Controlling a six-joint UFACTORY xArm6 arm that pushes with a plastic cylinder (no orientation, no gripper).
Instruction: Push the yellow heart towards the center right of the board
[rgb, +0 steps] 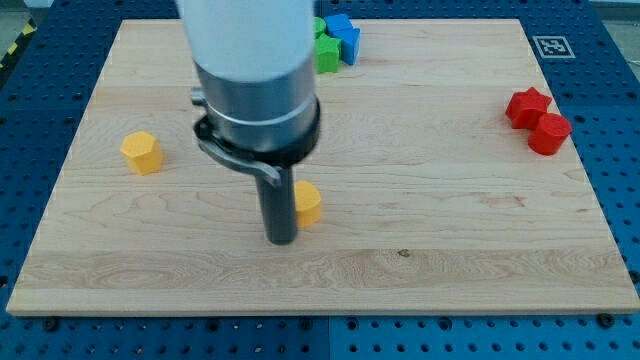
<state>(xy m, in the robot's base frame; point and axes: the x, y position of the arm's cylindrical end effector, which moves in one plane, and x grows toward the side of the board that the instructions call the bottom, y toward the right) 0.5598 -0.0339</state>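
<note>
A yellow block (308, 203), partly hidden by my rod so its shape is unclear, lies just below the board's middle. My tip (281, 239) rests on the board right against that block's left side, a little below it. A second yellow block (141, 152), six-sided, lies at the view's left. The arm's grey and white body covers the board's upper middle.
A green block (326, 52) and a blue block (343, 36) sit together at the top edge, partly behind the arm. A red star (527, 106) and a red round block (548, 133) touch at the right. The wooden board (450, 230) ends near the bottom edge.
</note>
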